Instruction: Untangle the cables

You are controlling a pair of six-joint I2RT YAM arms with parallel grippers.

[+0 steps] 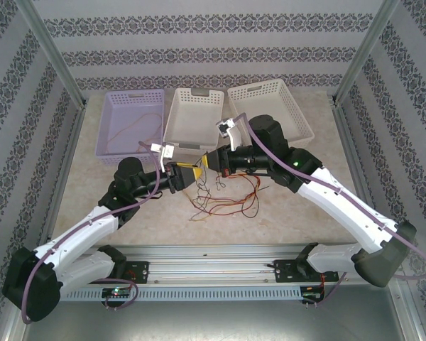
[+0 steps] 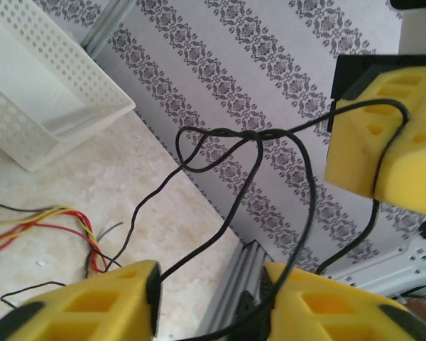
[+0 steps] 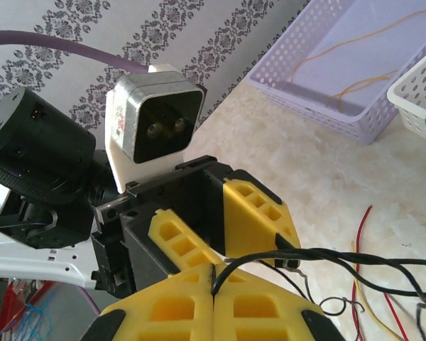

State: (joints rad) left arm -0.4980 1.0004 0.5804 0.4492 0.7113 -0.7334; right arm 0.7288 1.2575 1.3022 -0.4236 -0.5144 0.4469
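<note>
The thin red, yellow and black cables (image 1: 224, 197) lie in a loose tangle on the marbled tabletop (image 1: 163, 220) at centre frame, spreading mostly left to right. The right end effector (image 3: 213, 284) is closed on a knotted black cable (image 2: 252, 135). The left end effector (image 2: 209, 309) has its yellow jaws apart, and this cable passes between them.

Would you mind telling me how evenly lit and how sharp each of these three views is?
Top external view: soft, even light, faint shadows; the cables are thin but readable. Left wrist view: the black cable is crisp, the white basket washed out. Right wrist view: the lilac basket is bright and slightly soft, without motion blur.
</note>
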